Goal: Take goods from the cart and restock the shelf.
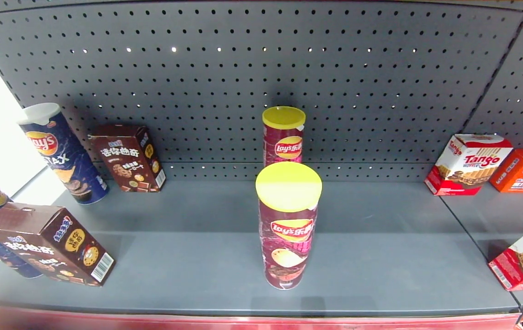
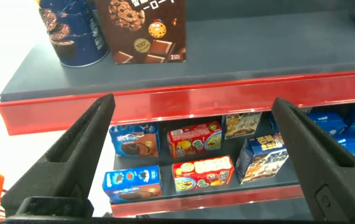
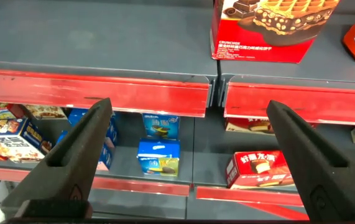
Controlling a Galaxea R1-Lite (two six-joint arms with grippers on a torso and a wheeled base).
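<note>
Front maroon chip can stands upright mid-shelf, long axis vertical, with a twin can behind it. Left gripper and right gripper are both spread wide and empty, below the red shelf lip. The can lies above and between them; neither arm looks clearly nearer.

Grey metal shelf and perforated back panel: matt. Tall maroon chip can: glossy wrap, smooth yellow plastic lid.
</note>
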